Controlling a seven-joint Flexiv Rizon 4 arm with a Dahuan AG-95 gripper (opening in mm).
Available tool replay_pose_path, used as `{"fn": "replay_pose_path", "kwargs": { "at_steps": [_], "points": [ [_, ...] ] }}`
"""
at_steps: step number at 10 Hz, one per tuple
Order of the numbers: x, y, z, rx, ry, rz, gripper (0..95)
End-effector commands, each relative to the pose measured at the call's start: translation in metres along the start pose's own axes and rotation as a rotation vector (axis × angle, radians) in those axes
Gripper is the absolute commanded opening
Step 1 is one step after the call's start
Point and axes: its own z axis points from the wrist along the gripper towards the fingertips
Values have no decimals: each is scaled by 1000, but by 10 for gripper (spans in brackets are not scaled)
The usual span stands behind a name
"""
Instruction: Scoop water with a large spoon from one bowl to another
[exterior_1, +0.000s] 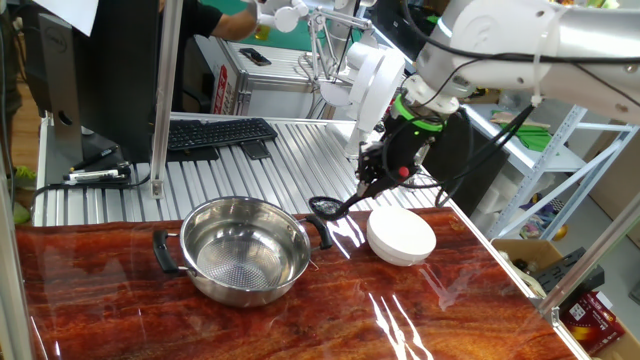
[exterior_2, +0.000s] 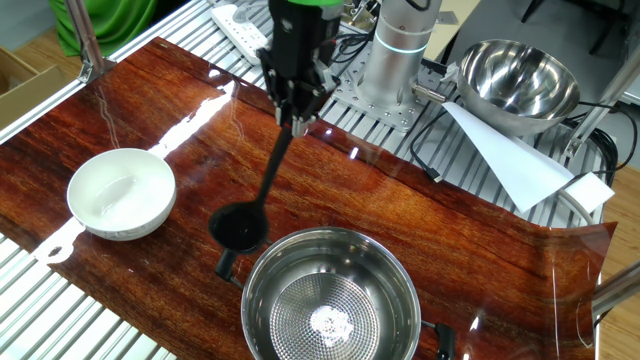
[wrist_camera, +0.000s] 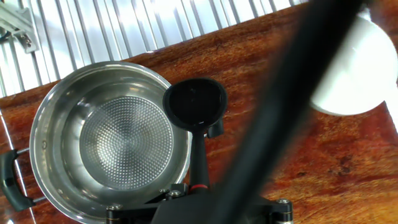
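Observation:
My gripper (exterior_1: 378, 178) is shut on the long handle of the black ladle (exterior_1: 325, 207) and holds it in the air. The ladle's cup hangs between the steel pot (exterior_1: 244, 248) and the white bowl (exterior_1: 401, 236), by the pot's right rim. In the other fixed view the gripper (exterior_2: 298, 118) holds the handle top and the ladle's cup (exterior_2: 238, 227) hovers over the table beside the pot (exterior_2: 330, 298); the white bowl (exterior_2: 121, 193) sits to the left. In the hand view the ladle's cup (wrist_camera: 194, 103) overlaps the pot's rim (wrist_camera: 46, 112); the white bowl (wrist_camera: 357, 68) is at upper right.
A keyboard (exterior_1: 215, 133) lies on the slatted metal behind the wooden table top. A second steel bowl (exterior_2: 518, 77) and a white paper sheet (exterior_2: 520, 160) sit near the arm's base. A thick dark cable (wrist_camera: 292, 93) crosses the hand view.

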Motion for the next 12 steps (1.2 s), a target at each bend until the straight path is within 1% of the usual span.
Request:
{"fn": "replay_pose_path", "kwargs": {
  "at_steps": [1,5,12],
  "points": [
    [-2,-6,-1,-9,6,-5,0],
    [-4,-20,-4,-19,6,-25,0],
    [-12,-46,-2,-25,0,-73,0]
  ]
}}
